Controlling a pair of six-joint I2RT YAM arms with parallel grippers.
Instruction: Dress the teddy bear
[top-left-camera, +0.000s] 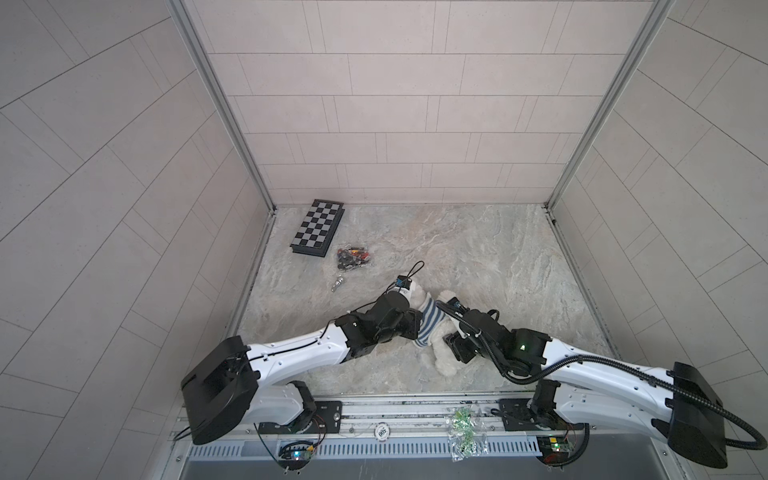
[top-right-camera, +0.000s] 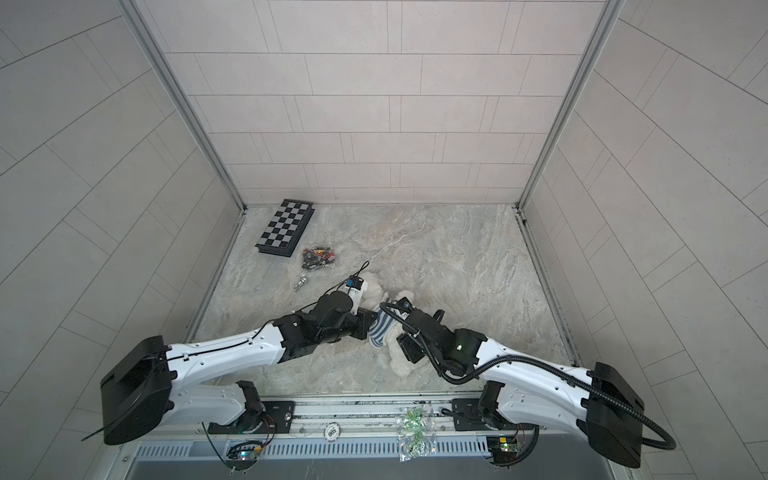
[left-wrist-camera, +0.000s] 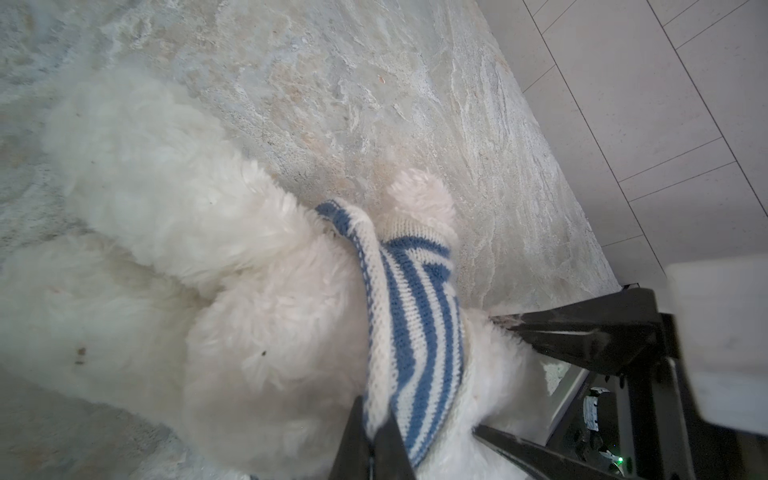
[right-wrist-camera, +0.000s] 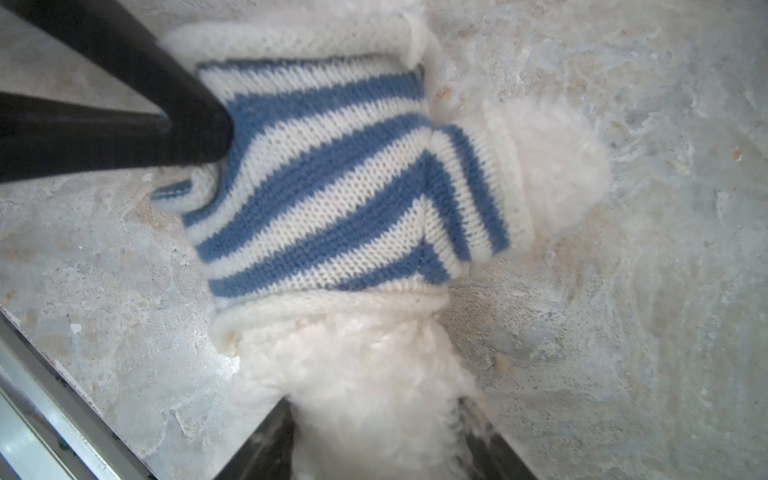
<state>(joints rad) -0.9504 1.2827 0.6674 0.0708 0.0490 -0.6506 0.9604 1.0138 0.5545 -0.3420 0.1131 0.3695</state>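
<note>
My left tool (left-wrist-camera: 374, 419) is pinched shut on the striped shirt (right-wrist-camera: 332, 199). My right tool (right-wrist-camera: 376, 403) straddles the teddy bear (left-wrist-camera: 249, 332), grip unclear. It seems soft and light; I'd hold its torso.

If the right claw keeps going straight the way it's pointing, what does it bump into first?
The teddy bear: its fluffy body sits between the jaws of the right gripper, so it would likely push into the fur at once. Just beyond comes the striped sweater it wears.
</note>
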